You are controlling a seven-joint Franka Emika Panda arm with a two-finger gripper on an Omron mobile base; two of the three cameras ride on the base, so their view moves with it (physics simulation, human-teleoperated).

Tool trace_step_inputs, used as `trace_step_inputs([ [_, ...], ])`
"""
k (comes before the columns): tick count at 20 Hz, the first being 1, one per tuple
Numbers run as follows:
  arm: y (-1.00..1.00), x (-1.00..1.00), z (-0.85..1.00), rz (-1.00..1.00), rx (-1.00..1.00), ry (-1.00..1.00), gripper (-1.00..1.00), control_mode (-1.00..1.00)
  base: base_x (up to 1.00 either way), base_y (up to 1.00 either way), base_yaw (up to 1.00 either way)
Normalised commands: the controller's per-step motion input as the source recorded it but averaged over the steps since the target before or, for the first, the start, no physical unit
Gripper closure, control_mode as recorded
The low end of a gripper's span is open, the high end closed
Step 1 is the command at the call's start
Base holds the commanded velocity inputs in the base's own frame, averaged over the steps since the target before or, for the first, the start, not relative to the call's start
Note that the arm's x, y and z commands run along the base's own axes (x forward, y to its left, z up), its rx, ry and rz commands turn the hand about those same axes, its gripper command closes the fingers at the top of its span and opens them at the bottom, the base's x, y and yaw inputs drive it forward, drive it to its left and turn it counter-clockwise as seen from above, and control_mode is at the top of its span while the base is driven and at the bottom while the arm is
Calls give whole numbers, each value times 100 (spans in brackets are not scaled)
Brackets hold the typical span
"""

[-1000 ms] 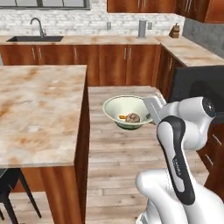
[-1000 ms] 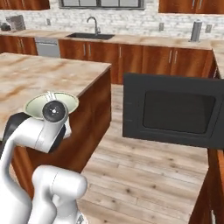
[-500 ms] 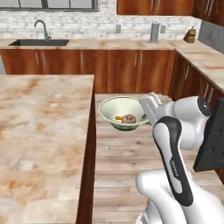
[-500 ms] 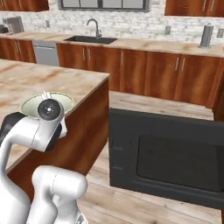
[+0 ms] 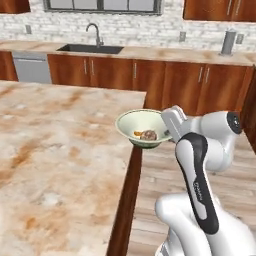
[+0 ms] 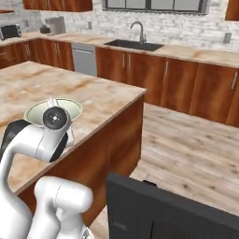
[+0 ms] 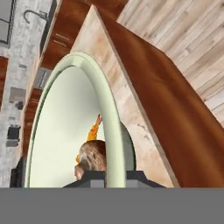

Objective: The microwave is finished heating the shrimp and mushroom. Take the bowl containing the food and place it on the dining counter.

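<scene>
Clamped tight on the near rim of the bowl, one finger inside the wall and one outside, as the hand view shows, with the rim running up between them. In the left base view, gripper at the bowl's right edge, bowl carried level in the air with the orange shrimp and the brown-grey mushroom lying together at its bottom, neither spilled. Just past the corner of the dining counter there, over the edge of the stone top rather than squarely above it; not touching the slab, by the look of the gap beneath. In the right base view, bowl rim peeking out behind the wrist, against the marbled top. Compared with a second ago: whole scene swung round, so a drive of the base rather than a reach of the arm; island now broad and close on the left, sink wall straight ahead, open microwave door slipped down to the lower edge on the right. Meaning for the task: extraction done, carry nearly over. Probably left: bring the bowl further in over the top, lower it flat, then release.
</scene>
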Motion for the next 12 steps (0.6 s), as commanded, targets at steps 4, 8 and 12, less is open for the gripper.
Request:
trace_step_inputs([
  [4,0,0,0,0,0,0,100,100,0,0,100],
  [8,0,0,0,0,0,0,100,100,32,6,76],
  [12,30,66,-5,5,0,-3,100,-100,15,7,8],
])
